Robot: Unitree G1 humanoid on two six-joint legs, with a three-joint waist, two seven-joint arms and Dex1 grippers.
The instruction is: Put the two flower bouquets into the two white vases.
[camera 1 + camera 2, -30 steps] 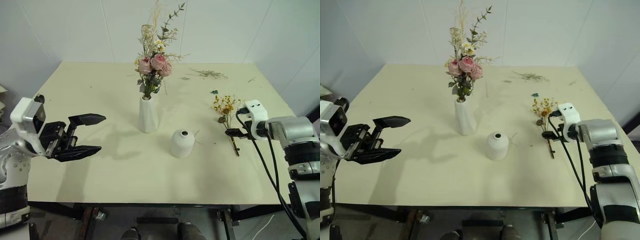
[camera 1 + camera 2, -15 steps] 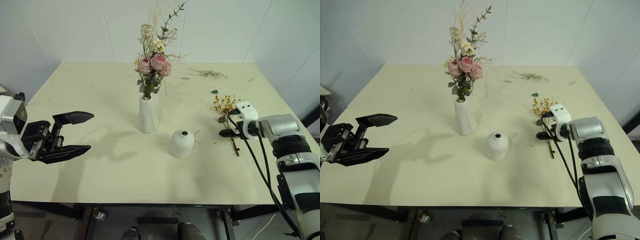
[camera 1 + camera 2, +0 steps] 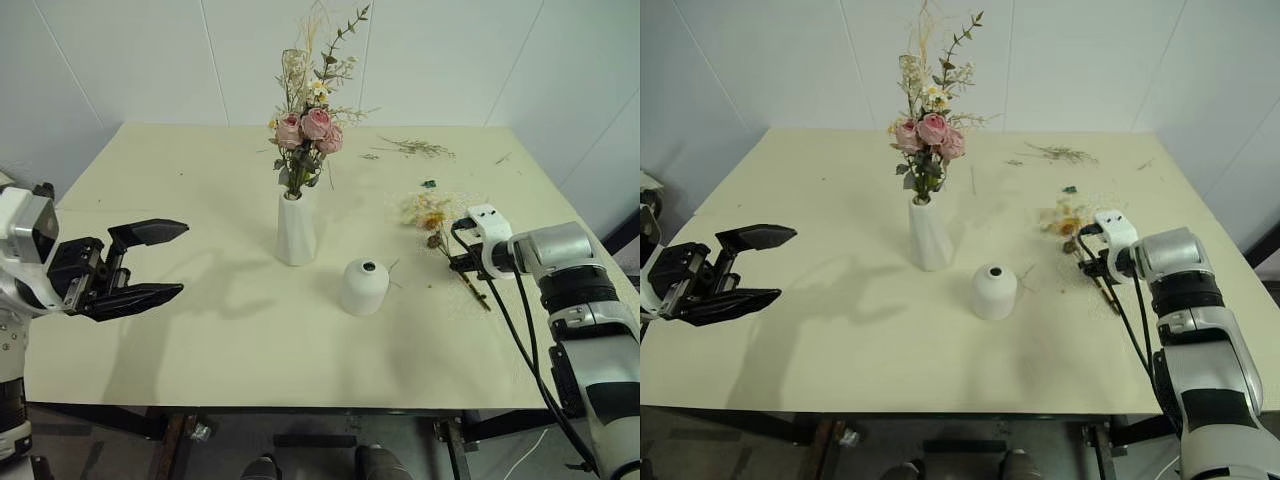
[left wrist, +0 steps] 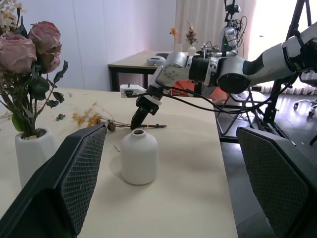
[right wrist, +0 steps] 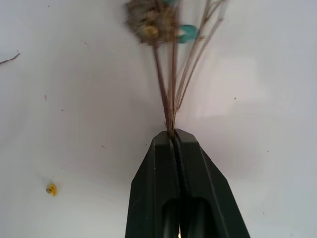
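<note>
The pink rose bouquet (image 3: 308, 130) stands upright in the tall white vase (image 3: 296, 230) at the table's middle. The short rounded white vase (image 3: 365, 287) sits in front of it to the right, with nothing in its top hole. The thin spray of yellow-orange blossoms (image 3: 425, 212) lies right of the short vase, its blossoms blurred. My right gripper (image 3: 456, 263) is shut on its brown stems (image 5: 168, 99), low over the table. Far to the left of both vases, my left gripper (image 3: 182, 260) hangs open and holds nothing.
Loose dry twigs (image 3: 418, 148) lie near the table's back edge, and a small teal scrap (image 3: 429, 184) lies behind the spray. One fallen yellow blossom (image 5: 51, 189) rests on the table (image 3: 200, 350) by my right gripper. Another table and equipment (image 4: 148, 59) stand beyond.
My right gripper has shut on the spray's stems, and the blossoms have swung left. The vases and rose bouquet have not moved.
</note>
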